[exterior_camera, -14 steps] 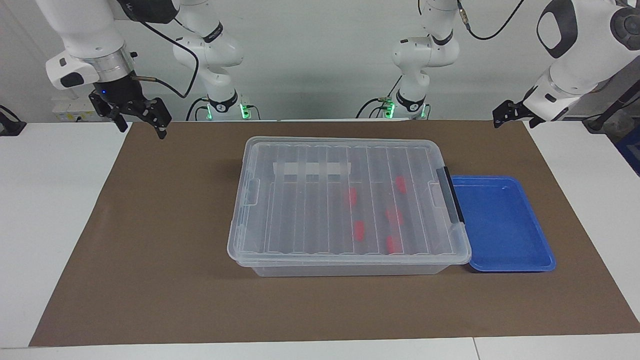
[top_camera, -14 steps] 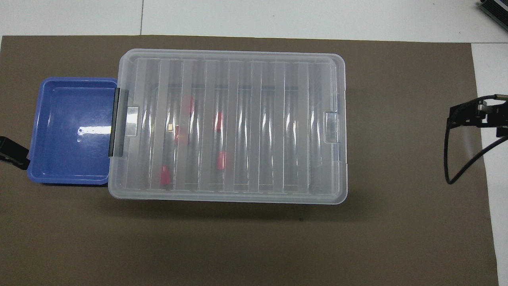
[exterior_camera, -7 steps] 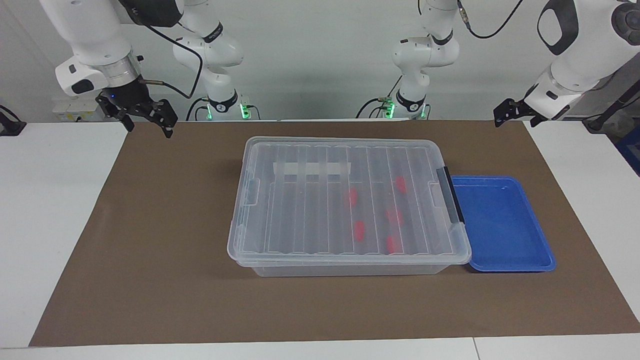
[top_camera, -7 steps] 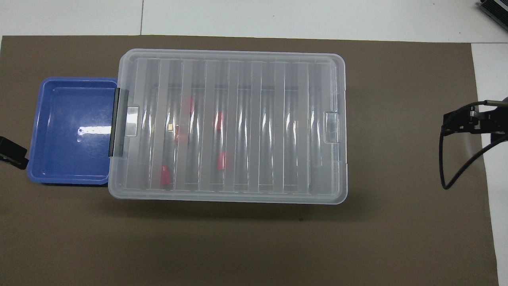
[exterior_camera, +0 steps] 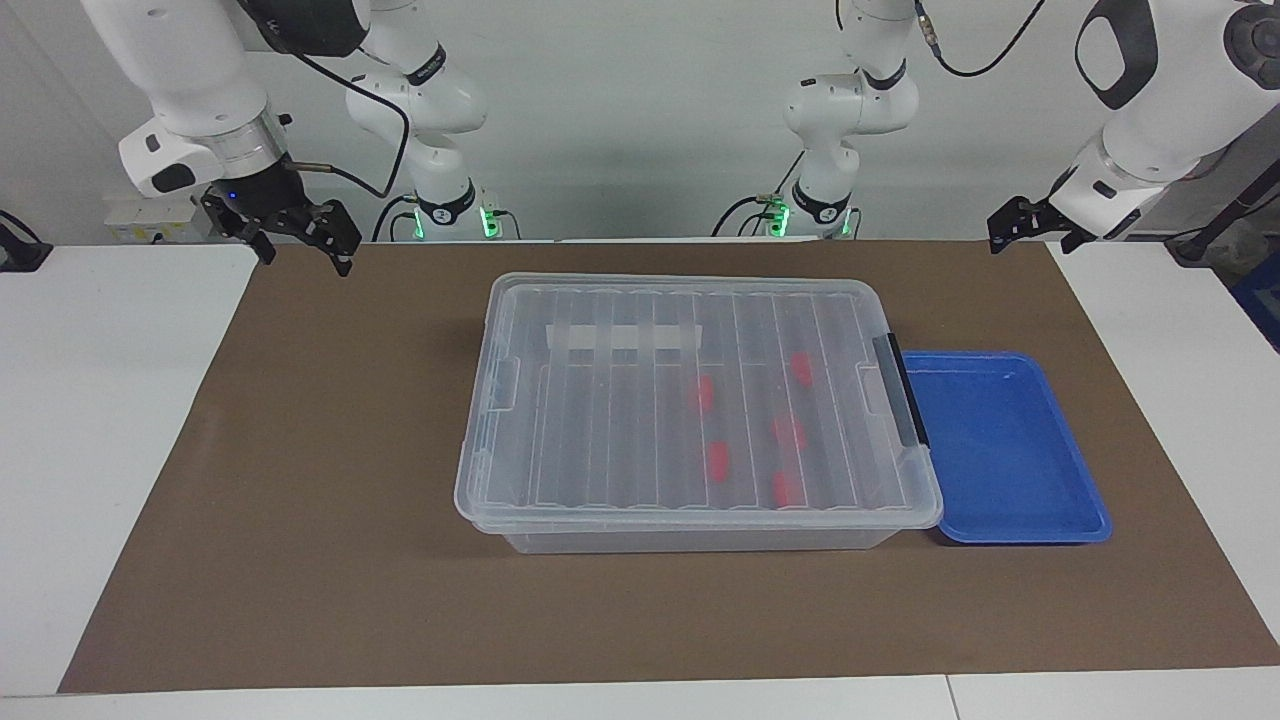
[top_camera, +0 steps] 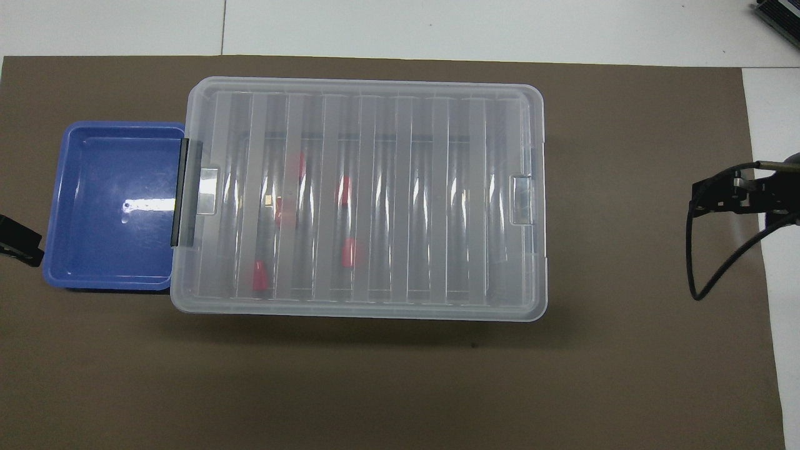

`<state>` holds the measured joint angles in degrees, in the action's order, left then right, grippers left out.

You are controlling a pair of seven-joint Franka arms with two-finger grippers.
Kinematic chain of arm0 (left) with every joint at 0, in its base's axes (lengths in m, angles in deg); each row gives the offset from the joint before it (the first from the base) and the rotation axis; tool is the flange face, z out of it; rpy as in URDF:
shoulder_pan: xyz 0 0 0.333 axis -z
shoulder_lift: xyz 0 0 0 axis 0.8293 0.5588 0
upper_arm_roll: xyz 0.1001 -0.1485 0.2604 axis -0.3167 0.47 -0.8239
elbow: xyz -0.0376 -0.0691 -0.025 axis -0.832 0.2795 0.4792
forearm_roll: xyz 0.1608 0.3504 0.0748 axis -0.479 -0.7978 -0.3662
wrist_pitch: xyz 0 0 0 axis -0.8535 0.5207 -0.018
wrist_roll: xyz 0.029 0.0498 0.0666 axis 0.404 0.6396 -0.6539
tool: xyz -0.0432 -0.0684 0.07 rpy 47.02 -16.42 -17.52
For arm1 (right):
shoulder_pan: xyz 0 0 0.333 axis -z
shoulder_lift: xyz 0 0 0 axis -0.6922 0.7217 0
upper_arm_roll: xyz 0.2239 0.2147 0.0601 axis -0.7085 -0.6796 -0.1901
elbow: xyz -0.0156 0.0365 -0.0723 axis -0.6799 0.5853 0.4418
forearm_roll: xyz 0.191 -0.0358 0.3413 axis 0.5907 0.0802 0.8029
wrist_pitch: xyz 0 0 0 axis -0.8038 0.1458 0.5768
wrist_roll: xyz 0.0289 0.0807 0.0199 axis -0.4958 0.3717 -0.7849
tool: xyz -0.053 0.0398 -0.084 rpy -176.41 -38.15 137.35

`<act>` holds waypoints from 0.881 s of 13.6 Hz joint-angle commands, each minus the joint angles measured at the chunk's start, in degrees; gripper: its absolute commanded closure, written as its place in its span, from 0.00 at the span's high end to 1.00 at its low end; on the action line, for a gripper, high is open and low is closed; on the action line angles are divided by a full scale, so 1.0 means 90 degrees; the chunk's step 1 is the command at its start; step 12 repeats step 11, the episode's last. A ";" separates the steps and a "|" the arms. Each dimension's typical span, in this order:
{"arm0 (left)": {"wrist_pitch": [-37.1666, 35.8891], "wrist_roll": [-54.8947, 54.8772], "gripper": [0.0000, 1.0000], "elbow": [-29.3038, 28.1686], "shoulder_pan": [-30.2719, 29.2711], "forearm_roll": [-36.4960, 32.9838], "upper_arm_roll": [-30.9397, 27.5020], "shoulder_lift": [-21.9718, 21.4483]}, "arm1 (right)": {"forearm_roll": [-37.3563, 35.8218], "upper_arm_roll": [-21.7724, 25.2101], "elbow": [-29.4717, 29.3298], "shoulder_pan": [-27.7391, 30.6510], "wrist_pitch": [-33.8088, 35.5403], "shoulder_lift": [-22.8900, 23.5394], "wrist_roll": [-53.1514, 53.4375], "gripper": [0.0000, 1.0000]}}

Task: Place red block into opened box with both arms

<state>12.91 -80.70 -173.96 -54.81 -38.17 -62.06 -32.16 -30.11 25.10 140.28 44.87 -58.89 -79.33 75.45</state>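
Note:
The box (exterior_camera: pixel 690 400) is a large clear bin in the middle of the brown mat, and its ribbed lid (top_camera: pixel 365 194) lies shut on it. Several red blocks (exterior_camera: pixel 716 460) lie inside, blurred through the lid, in the half toward the left arm's end (top_camera: pixel 260 275). My right gripper (exterior_camera: pixel 305 258) hangs open and empty over the mat's edge at the right arm's end, well apart from the box (top_camera: pixel 719 195). Over the mat's corner at the left arm's end hangs my left gripper (exterior_camera: pixel 1005 235), open and holding nothing; only its tip (top_camera: pixel 19 240) shows from overhead.
A shallow blue tray (exterior_camera: pixel 1060 520) with nothing in it sits against the box's black end bar (exterior_camera: pixel 900 400), toward the left arm's end. The brown mat (exterior_camera: pixel 330 500) covers most of the white table.
My right gripper has sunk a little and drifted inward over the mat toward the box. The left gripper, box, blocks and tray have stayed put.

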 commanded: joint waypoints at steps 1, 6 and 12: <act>0.0058 -0.0027 1.00 -0.0035 0.0070 -0.0127 -0.0028 -0.0077 | 0.0157 -0.0023 0.0197 0.0038 -0.0039 -0.0163 -0.0129 1.00; 0.0058 -0.0036 1.00 -0.0035 0.0080 -0.0127 -0.0028 -0.0077 | 0.0225 -0.0023 0.0197 0.0018 -0.0059 -0.0163 -0.0120 1.00; 0.0807 -0.0027 1.00 -0.0122 -0.0007 0.0824 -0.0066 -0.0184 | 0.0236 -0.0023 0.0236 0.0009 -0.0068 -0.0173 -0.0158 1.00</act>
